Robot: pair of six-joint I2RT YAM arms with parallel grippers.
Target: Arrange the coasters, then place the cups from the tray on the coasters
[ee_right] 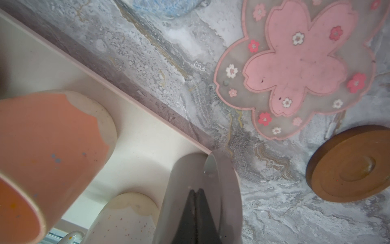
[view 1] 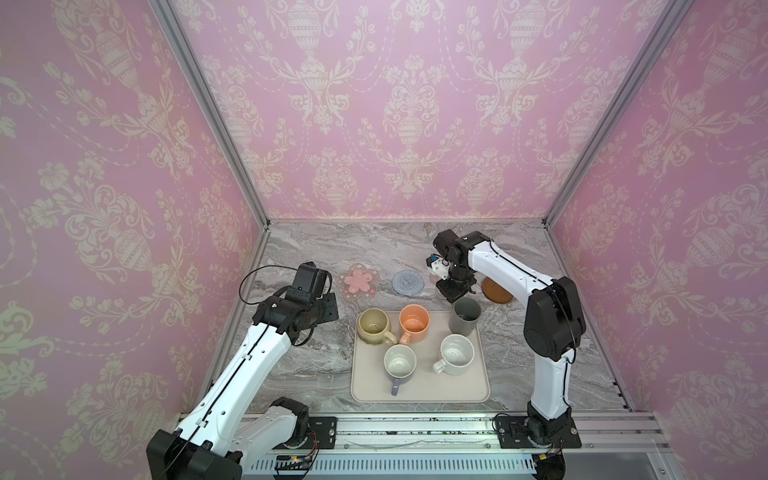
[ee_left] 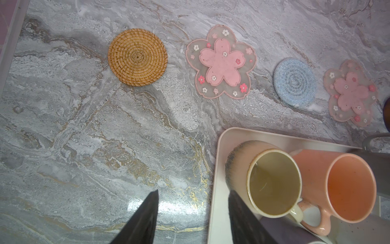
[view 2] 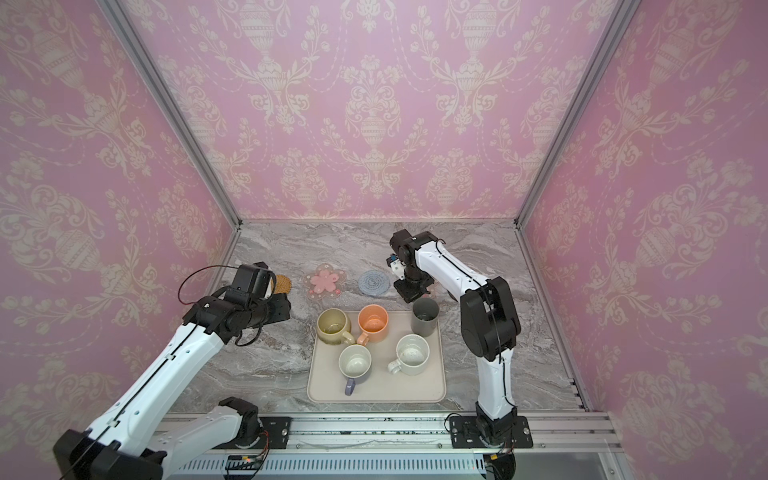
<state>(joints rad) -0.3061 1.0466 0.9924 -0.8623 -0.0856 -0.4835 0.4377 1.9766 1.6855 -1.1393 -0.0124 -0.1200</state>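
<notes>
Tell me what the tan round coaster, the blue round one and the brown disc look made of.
Tan round coaster: woven rattan or wicker, matte; coiled strands spiral from its centre. Blue round coaster: knitted or coiled yarn, fuzzy, with concentric ridges. Brown disc: likely wood, smooth with soft sheen and turned rings; plastic is possible.

Grey marble-look tabletop (view 1: 299, 374) bearing everything. Row lying flat across far-middle, left to right: rattan round (ee_left: 137, 57), clear flower mat (view 1: 358, 281), blue-grey knitted round (view 1: 407, 282), second clear flower mat (ee_left: 351, 93), dark wooden disc (view 1: 495, 293), each sitting apart from neighbours. Cream tray (view 1: 419, 392) lying just near of row, not touching it.
</notes>
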